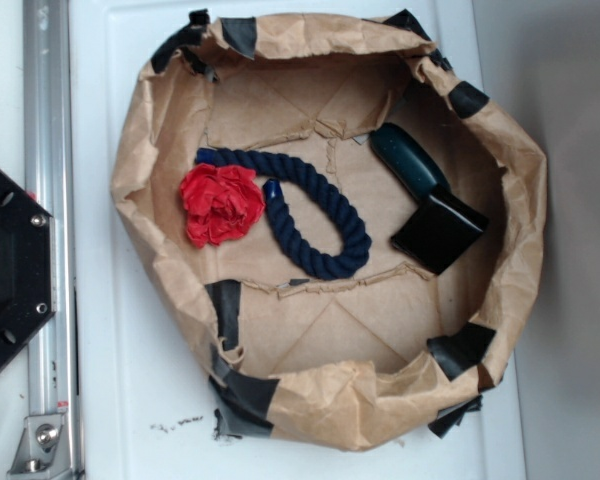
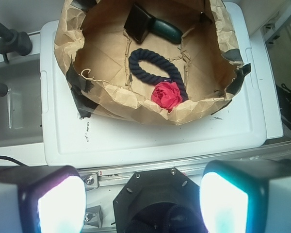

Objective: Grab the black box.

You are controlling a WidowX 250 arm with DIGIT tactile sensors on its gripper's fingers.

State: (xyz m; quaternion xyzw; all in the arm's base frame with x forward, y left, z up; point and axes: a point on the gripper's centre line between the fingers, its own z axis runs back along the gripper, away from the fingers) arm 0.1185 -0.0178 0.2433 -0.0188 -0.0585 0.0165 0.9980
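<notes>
Gripper point(image 2: 143, 194): two pale finger pads, one low left point(image 2: 60, 204) and one low right point(image 2: 225, 201) in the wrist view, standing wide apart with nothing between them; high above the work, well short of the bin.

Robot base point(image 2: 153, 204): black octagonal plate beneath the wrist camera, bolted by a silver rail point(image 1: 45, 200).

White lid point(image 2: 150, 141): smooth plastic surface carrying everything; a few dark specks near the paper's edge.

Paper bin point(image 1: 140, 150): crumpled brown kraft paper shaped into a shallow walled ring, patched with black tape; rim uneven and soft (likely to crush if brushed).

Red cloth flower point(image 1: 218, 203): ruffled fabric, on the near side of the floor in the wrist view, touching the rope.

Navy rope loop point(image 1: 315, 215): thick twisted cord, mid-floor.

Teal oblong object point(image 1: 405, 160): dark, smooth, rounded; lies against the box.

Black box point(image 1: 440, 230): glossy, squarish, rounded edges; at the far side of the bin from the gripper, tilted, one edge touching the teal piece, close to the paper wall.

Step in hand: reaching toward the box, barely begun by my read.

How to do it well: travel over the near rim, flower and rope, descend clear of the far wall, turn the wrist so the pads close on the box's two free faces, not the teal side (gloss suggests a slippery hold).
</notes>
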